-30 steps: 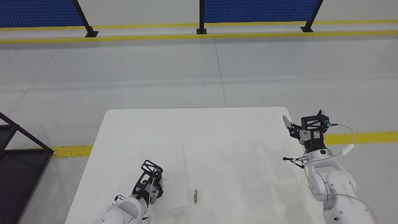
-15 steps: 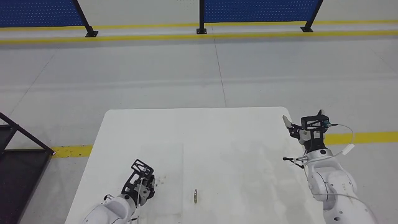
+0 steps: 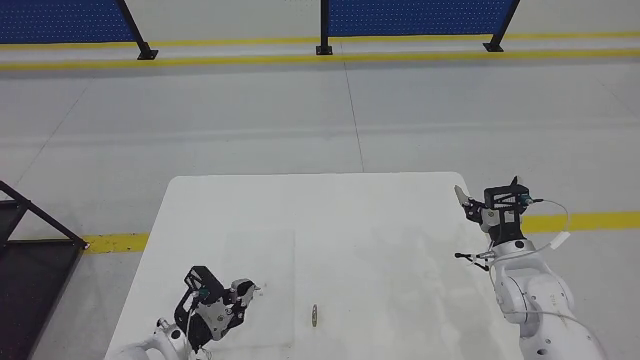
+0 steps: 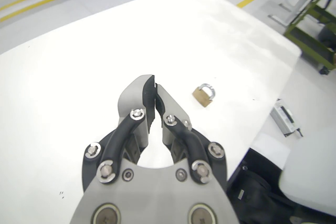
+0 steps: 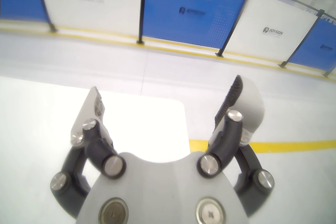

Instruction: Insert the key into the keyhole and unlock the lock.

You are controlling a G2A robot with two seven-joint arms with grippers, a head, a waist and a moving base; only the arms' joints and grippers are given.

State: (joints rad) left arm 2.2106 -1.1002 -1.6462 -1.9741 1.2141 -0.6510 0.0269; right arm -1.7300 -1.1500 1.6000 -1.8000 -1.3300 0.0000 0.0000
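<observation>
Near the front edge of the desk (image 3: 380, 220) stands the padlock (image 4: 204, 96), upright, its width running roughly front to back, shackle up. My left claw (image 4: 155, 88) sits near it on its left, pads pressed together; I can't make out a key between them. That arm is clearly nearer. At the far right corner my right claw (image 5: 166, 93) hangs spread wide, well apart, with bare desk between.

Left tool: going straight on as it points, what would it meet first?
Probably only the bare white table; the left tool points past the small brass padlock, though depth is unclear.
</observation>
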